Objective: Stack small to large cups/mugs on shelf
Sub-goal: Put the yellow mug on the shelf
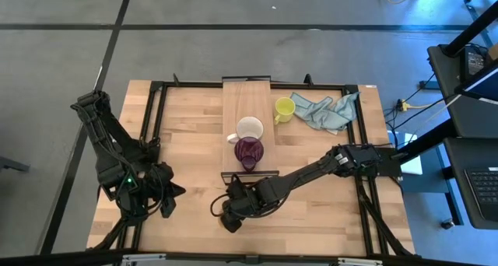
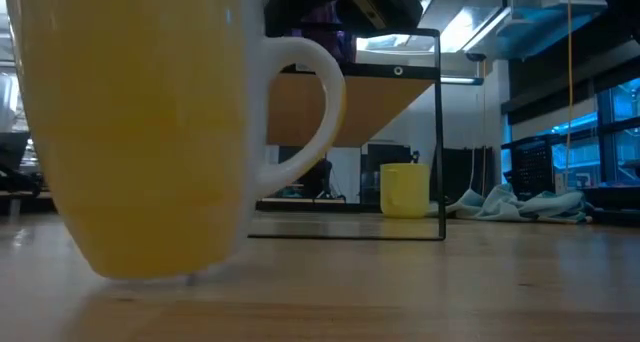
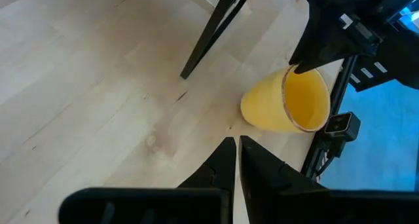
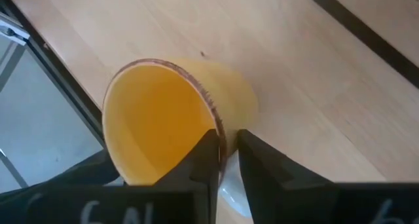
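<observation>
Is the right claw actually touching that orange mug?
Touching. In the right wrist view, the right claw pinches the orange mug at its rim: one finger inside, one outside, no gap.

A crumpled blue-grey cloth (image 1: 328, 110) lies on the wooden tabletop (image 1: 187, 149) near its far right corner (bunched, not folded). A desk with a keyboard (image 1: 484, 192) stands beside the table.

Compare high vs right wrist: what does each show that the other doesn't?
High only: white mug and purple mug on the shelf, yellow mug by the cloth, left hand over the table's left side. Right wrist only: orange mug, its rim pinched by the right hand. Both: right hand, wooden table.
</observation>
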